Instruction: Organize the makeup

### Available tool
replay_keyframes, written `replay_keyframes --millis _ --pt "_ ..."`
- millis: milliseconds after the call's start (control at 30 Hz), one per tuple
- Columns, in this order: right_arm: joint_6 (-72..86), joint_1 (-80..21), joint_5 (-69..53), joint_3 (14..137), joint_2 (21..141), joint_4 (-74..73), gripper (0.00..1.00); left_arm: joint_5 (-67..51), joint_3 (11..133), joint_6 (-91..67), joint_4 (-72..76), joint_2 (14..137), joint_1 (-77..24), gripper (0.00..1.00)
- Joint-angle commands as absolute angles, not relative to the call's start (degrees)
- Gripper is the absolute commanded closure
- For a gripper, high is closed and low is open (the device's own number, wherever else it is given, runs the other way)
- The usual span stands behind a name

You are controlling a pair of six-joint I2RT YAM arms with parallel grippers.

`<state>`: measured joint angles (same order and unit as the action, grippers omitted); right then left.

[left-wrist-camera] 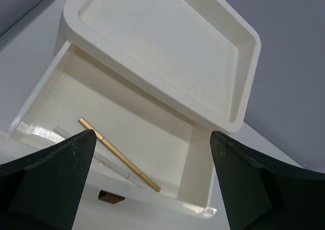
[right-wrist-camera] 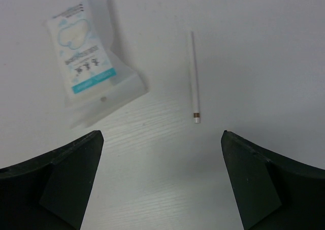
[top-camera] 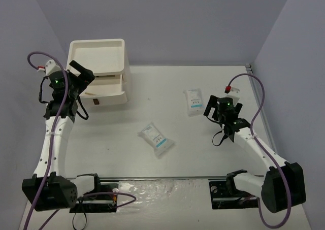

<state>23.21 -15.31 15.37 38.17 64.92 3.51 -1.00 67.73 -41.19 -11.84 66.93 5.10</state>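
left gripper (left-wrist-camera: 152, 133): my fingers spread, empty, facing open drawer (left-wrist-camera: 132, 108)
drawer: gold stick (left-wrist-camera: 119, 155) and white stick (left-wrist-camera: 104, 160) inside, side by side
right gripper (right-wrist-camera: 162, 133): my fingers spread, empty, above table (right-wrist-camera: 254, 37)
table: blue-print packet (right-wrist-camera: 84, 62) beside thin white pencil (right-wrist-camera: 194, 77); second packet (top-camera: 157, 139) mid-table

I see right gripper (right-wrist-camera: 161, 138) from wrist camera: dark fingers (right-wrist-camera: 66, 179) at lower left and lower right corners, spread wide, nothing between them. White packet (right-wrist-camera: 84, 62) with blue print lies flat at upper left, tilted. Thin white stick (right-wrist-camera: 194, 77) right of center, running almost vertical, brown band near lower end. Packet and stick apart, not touching. Both rest on white table (right-wrist-camera: 264, 47).
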Motion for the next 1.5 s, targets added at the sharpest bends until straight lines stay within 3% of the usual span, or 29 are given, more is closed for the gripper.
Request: replay_keyframes --millis 0,267,367,667,933,1033,1200,1467 --pt "26.5 -10.5 13.7 39.7 72.7 4.7 0.02 -8.0 71.2 -26.6 -21.6 60.8 4.8 0.07" --pt "25.9 -5.7 13.4 43.0 83.1 7.3 0.12 -14.7 61.1 -18.9 -29.2 54.3 0.3 0.07" --pt "25.1 -5.5 13.3 45.6 87.7 7.4 0.27 -16.0 57.1 -19.1 -29.7 51.3 -3.8 0.07" --pt "23.7 -3.4 10.4 48.5 96.9 8.4 0.53 -18.6 56.1 -22.0 -31.5 46.5 -5.2 0.07" --pt "22.7 -2.7 9.3 49.6 98.8 7.8 0.98 -21.2 57.6 -24.2 -31.2 46.6 -5.6 0.07" --pt "22.1 -2.9 10.3 49.1 97.6 7.9 1.00 -22.0 57.8 -25.7 -30.0 46.7 -6.0 0.07" --pt "17.7 -7.0 7.4 46.1 85.4 11.2 1.00 -25.9 58.3 -32.5 -24.7 47.8 -9.1 0.07" --pt "17.6 -26.6 -3.9 44.3 69.1 20.0 1.00 -20.8 59.5 -41.2 -12.9 51.8 -19.6 0.07"
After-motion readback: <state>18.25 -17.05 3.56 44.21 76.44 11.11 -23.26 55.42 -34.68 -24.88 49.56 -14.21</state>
